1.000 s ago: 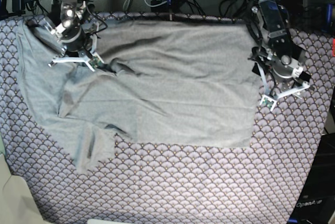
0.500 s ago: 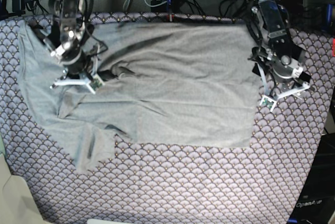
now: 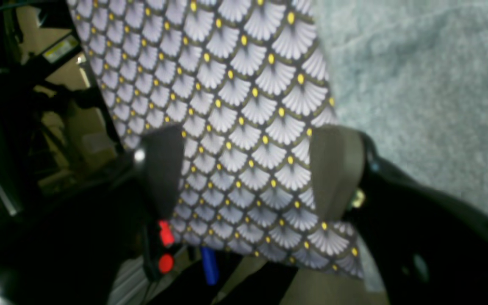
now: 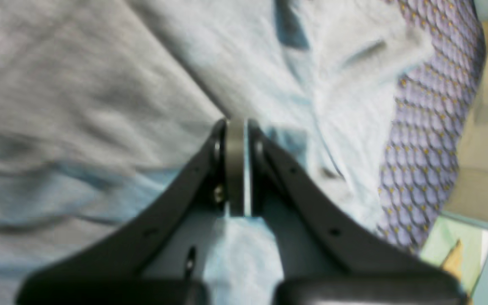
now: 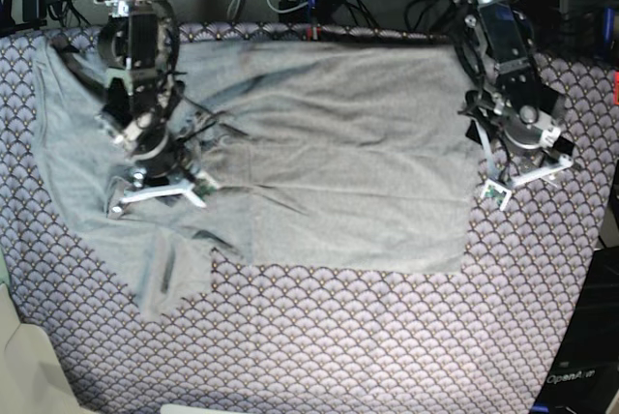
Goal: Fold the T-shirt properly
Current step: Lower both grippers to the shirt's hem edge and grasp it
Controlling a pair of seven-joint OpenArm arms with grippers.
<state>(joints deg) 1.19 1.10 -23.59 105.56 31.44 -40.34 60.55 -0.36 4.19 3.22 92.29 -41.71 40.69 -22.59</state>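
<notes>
Grey T-shirt (image 5: 338,162) spread on patterned cloth (image 5: 387,337), partly bunched.
Right end effector (image 4: 236,169) fully closed, holding nothing, above shirt fabric nr the rumpled side (wrist view blurry); left end effector (image 3: 248,169) wide open, holding nothing, above bare cloth just beside shirt edge.

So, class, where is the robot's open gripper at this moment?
In the base view the left gripper sits at the right, over the patterned table cloth, just off the T-shirt's right edge.
</notes>
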